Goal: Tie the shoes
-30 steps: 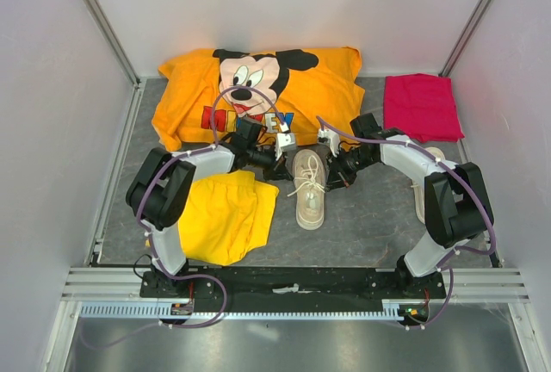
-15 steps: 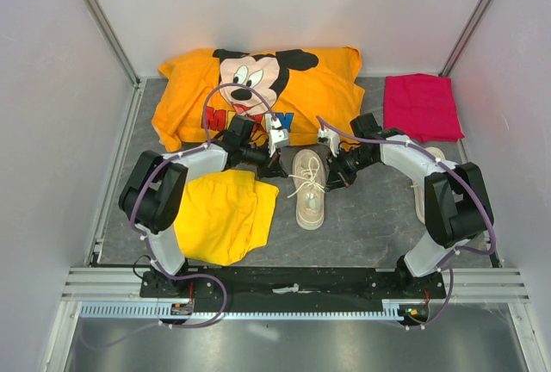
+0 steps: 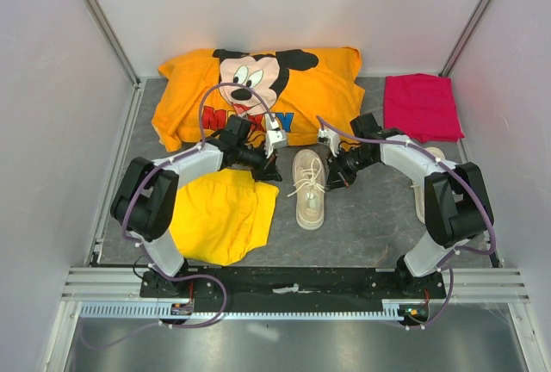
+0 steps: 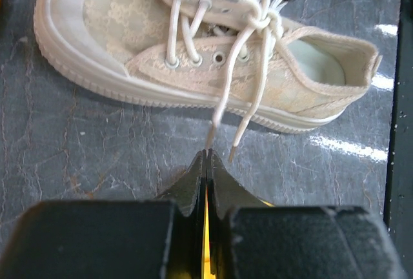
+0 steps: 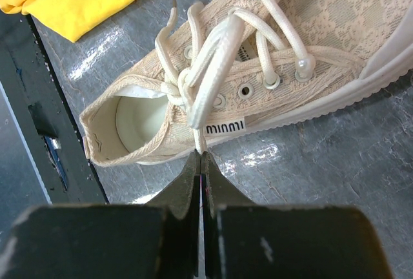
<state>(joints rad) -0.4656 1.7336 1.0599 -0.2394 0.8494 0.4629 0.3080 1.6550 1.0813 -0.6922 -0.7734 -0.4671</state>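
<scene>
One cream-beige shoe [image 3: 310,188] lies on the grey table between my grippers, toe toward the back. It also shows in the left wrist view [image 4: 129,27] and the right wrist view [image 5: 310,33]. Its white laces meet in a knot [image 4: 261,17] over the tongue. My left gripper [image 3: 272,170] is just left of the shoe; in its wrist view [image 4: 207,154] the jaws are shut on nothing, with both lace ends loose just beyond them. My right gripper [image 3: 336,177] is just right of the shoe, shut [image 5: 201,154] on a lace strand [image 5: 210,66] running from the knot.
An orange Mickey Mouse shirt [image 3: 258,96] lies at the back. Yellow shorts [image 3: 219,217] lie under my left arm. A pink cloth [image 3: 422,107] sits back right. A second shoe [image 3: 435,155] is mostly hidden behind my right arm. Walls close in on both sides.
My left arm has swung to the left and its gripper has drawn slightly left, away from the shoe. The right arm and the shoe have not moved.
</scene>
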